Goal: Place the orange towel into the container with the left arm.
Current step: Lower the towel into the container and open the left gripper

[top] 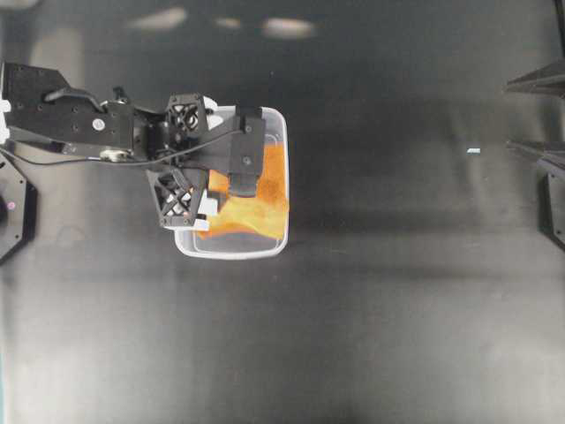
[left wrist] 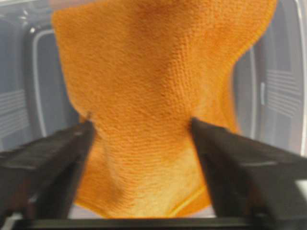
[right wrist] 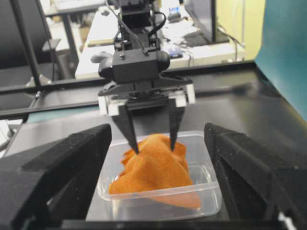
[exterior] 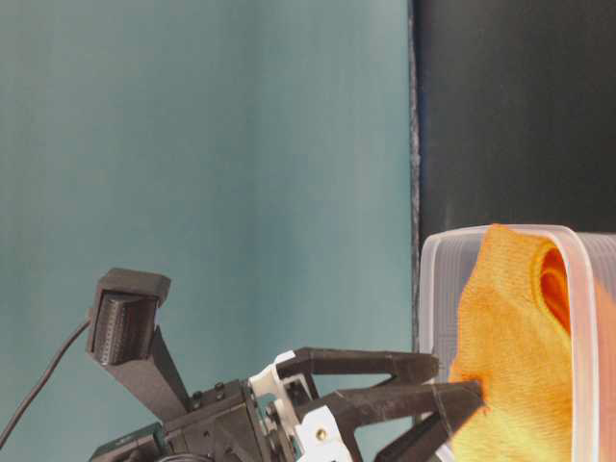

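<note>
Orange towel (right wrist: 154, 168) heaped inside container (right wrist: 206, 192); left claw (right wrist: 152, 143) open astride it; right claw (right wrist: 158, 182) open.

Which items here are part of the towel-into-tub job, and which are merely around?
Belongs to the job:
orange towel, lying in the tub
container
left gripper, jaws spread on either side of the towel

Merely around:
right gripper, open and away from the tub
small pale speck on the table
</note>
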Robot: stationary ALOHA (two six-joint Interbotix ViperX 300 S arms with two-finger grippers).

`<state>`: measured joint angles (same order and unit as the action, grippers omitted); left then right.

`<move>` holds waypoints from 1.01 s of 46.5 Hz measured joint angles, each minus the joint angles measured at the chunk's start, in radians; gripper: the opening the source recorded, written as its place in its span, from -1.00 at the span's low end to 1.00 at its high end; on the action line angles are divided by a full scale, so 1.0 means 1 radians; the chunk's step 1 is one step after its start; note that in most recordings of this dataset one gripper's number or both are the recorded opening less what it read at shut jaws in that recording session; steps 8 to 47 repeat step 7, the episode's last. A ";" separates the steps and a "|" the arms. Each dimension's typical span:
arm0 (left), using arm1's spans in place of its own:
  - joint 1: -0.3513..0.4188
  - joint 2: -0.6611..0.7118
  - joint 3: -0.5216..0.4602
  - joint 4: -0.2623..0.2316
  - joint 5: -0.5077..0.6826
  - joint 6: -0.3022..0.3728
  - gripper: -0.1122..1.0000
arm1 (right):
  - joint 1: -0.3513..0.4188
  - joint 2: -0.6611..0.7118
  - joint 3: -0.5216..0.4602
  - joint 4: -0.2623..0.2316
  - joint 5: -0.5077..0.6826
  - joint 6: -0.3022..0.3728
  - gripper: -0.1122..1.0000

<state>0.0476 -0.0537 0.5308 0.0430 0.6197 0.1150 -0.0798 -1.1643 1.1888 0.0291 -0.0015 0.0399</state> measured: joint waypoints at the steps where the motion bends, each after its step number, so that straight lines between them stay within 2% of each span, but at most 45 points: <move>1: 0.000 0.000 -0.002 0.000 0.000 0.000 0.76 | 0.000 0.000 0.002 -0.002 0.000 0.000 0.57; 3: 0.000 0.000 -0.003 0.000 0.000 0.003 0.82 | 0.000 0.000 0.002 0.000 0.000 0.000 0.57; 47: 0.000 0.000 -0.011 0.000 -0.002 0.003 0.80 | 0.000 0.000 0.002 0.000 0.000 0.000 0.57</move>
